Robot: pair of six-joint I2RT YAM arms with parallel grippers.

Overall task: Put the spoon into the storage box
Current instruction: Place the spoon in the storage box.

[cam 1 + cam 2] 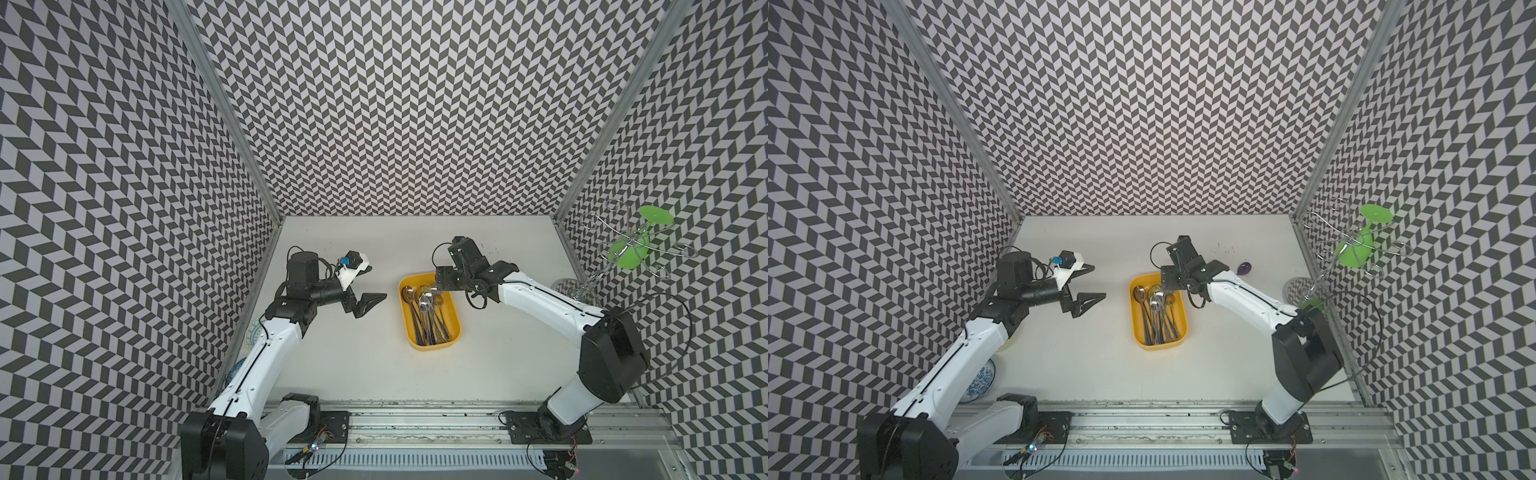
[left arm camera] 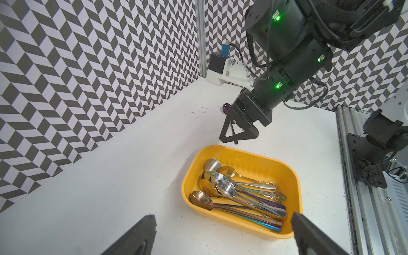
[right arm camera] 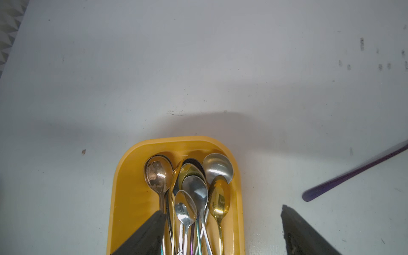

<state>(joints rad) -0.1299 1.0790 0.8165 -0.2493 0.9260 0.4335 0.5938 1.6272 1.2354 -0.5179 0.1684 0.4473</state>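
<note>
The yellow storage box point(image 1: 452, 332) point(image 1: 1138, 328) stands mid-table and holds several metal spoons side by side, bowls toward the back wall. A silver spoon point(image 1: 424, 301) point(image 3: 185, 207) lies on top of the pile. My right gripper point(image 3: 221, 212) point(image 2: 238, 132) hangs open just above the box's far end, with nothing between its fingers. A purple spoon point(image 1: 1245, 268) point(image 3: 353, 174) lies on the table outside the box, behind the right arm. My left gripper point(image 1: 377, 282) point(image 2: 223, 217) is open and empty, to the left of the box and apart from it.
A wire rack with a green glass point(image 1: 640, 237) stands at the right wall. Two patterned bowls point(image 1: 982, 380) point(image 1: 253, 332) sit beside the left arm at the left wall. A metal rail point(image 1: 415, 419) runs along the front edge. Patterned walls close three sides.
</note>
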